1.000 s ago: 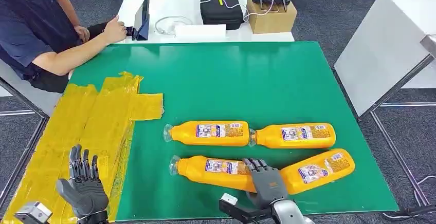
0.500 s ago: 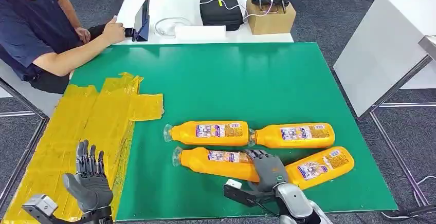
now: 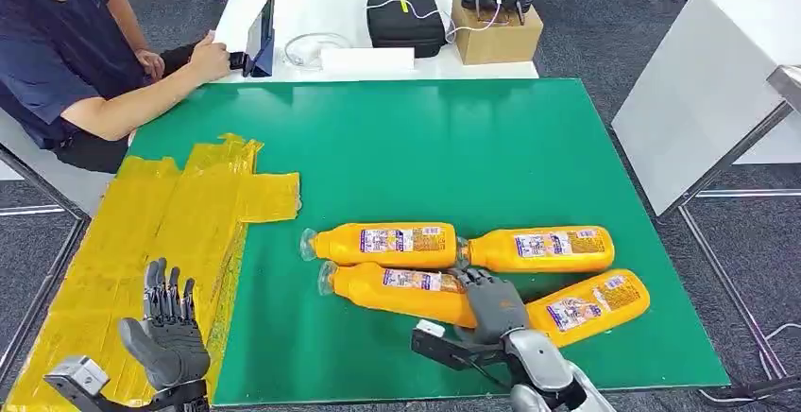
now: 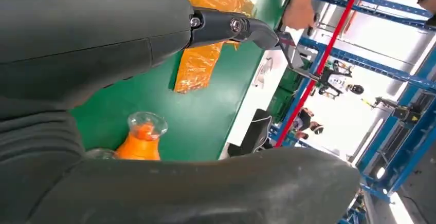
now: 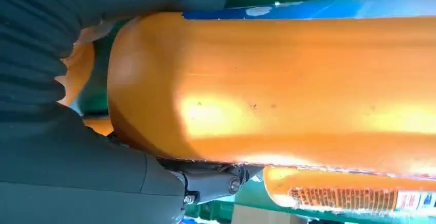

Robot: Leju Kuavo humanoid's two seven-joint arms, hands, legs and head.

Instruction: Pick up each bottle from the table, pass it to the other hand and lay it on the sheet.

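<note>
Four orange bottles with clear caps lie on the green table [image 3: 406, 147]. My right hand [image 3: 491, 303] grips the near-left bottle [image 3: 397, 288] around its base end. In the right wrist view my right hand [image 5: 46, 147] has its thumb and fingers wrapped around that bottle [image 5: 288, 90]. This bottle lies close against the far-left bottle [image 3: 383, 244]. The far-right bottle [image 3: 538, 248] and the near-right bottle [image 3: 590, 304] lie beside it. My left hand [image 3: 168, 332] is open, fingers spread, over the yellow sheet [image 3: 161, 223] near the front-left corner. Beyond my left hand [image 4: 103, 39], a bottle's capped end [image 4: 141, 142] shows.
A person [image 3: 66, 53] sits at the table's far-left corner, one hand at a tablet [image 3: 263, 32] on the white table behind. A black case [image 3: 406, 17] and a cardboard box [image 3: 493, 25] stand there too. Another white table [image 3: 708, 81] stands at the right.
My right hand has closed around the near-left bottle and carried it away from the front edge, up against the far-left bottle. My left hand has shifted slightly rightward over the sheet.
</note>
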